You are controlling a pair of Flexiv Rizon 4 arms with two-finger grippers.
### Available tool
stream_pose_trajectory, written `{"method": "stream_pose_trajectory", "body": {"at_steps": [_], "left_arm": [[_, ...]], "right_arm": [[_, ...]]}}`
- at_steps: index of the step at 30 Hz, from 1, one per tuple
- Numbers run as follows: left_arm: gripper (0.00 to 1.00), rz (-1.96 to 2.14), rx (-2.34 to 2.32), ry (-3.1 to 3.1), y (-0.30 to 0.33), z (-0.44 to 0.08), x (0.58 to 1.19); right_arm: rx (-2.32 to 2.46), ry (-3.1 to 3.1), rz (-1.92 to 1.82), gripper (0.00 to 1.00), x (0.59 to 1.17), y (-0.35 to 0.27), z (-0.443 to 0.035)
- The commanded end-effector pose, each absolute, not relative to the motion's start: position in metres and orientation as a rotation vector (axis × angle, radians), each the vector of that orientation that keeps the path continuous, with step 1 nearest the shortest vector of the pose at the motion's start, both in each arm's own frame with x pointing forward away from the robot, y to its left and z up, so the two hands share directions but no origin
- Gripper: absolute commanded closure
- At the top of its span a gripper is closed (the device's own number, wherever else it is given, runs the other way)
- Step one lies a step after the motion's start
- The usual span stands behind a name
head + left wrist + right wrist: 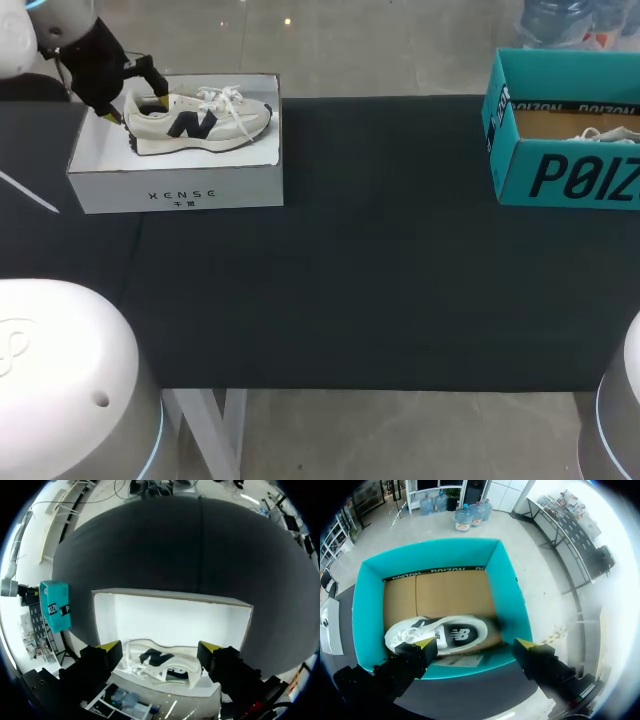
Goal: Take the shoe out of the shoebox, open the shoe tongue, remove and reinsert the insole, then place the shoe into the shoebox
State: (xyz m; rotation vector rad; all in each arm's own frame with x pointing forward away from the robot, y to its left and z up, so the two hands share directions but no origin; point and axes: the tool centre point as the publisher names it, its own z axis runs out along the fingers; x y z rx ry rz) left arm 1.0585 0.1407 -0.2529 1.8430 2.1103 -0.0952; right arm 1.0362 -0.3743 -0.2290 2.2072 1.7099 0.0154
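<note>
A cream sneaker (200, 120) with a dark logo lies on its side in the white shoebox (180, 190) at the table's back left. My left gripper (138, 110) hangs open over the sneaker's heel end. In the left wrist view the sneaker (160, 662) lies under and between the open gripper (159, 650), inside the white shoebox (170, 612). A second white sneaker (440, 632) rests in the teal shoebox (440, 560). My right gripper (475, 643) stands open above it. In the head view only that sneaker's laces (600, 133) show in the teal shoebox (560, 170).
The table is covered with a dark cloth (380, 270), bare between the two boxes. The teal shoebox (55, 605) stands at the far right edge. My arms' white bases (60, 380) fill the near corners.
</note>
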Motion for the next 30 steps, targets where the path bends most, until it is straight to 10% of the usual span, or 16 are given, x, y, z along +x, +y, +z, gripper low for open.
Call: {"method": "stream_pose_trajectory", "body": {"at_steps": [1, 30], "left_arm": [[0.0, -0.089, 1.842, 2.109, 0.141, -0.253, 1.057], [0.0, 0.056, 1.953, 2.027, 0.194, -0.254, 1.077]], "right_arm": [[2.208, 1.709, 0.014, 0.0, 1.036, -0.374, -0.229], [2.208, 1.709, 0.014, 0.0, 1.036, -0.374, -0.229]]}}
